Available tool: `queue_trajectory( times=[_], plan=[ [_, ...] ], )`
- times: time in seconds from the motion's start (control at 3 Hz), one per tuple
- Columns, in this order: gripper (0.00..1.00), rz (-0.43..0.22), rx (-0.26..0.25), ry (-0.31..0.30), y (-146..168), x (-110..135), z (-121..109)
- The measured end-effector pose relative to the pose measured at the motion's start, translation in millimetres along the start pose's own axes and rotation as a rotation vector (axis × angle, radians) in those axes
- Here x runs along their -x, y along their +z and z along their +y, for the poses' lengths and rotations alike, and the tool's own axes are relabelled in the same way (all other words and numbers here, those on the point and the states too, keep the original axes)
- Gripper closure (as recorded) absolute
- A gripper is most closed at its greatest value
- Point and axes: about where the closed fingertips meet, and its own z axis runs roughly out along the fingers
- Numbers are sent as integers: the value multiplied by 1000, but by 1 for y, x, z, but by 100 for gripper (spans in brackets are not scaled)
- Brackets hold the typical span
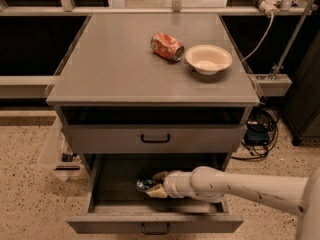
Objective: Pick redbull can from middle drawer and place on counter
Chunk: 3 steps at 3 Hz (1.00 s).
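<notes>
Currently the redbull can (145, 185) lies on its side on the floor of the pulled-out middle drawer (155, 223), which probably stands open so the can may be reached from the front. The gripper (156, 185) is at the can's right end, touching or nearly so; whether it has clamped on the can or stands apart, I cannot tell. Rightward from the can, the pale arm (240, 186) runs almost level and low, likely to clear the closed drawer front (155, 139) above the can. Higher above the can is the counter (115, 64), with a dented orange-red can (167, 46) and a bowl (208, 59) at its far right.
</notes>
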Motion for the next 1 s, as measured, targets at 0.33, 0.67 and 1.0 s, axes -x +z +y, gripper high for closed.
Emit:
queue_trajectory(
  times=[0.33,0.67,1.0],
  plan=[
    [100,8,-108,86,-60,25,2],
    [100,64,-298,167,-128,43,15],
    [100,117,-405,167,-185,45,18]
  ],
)
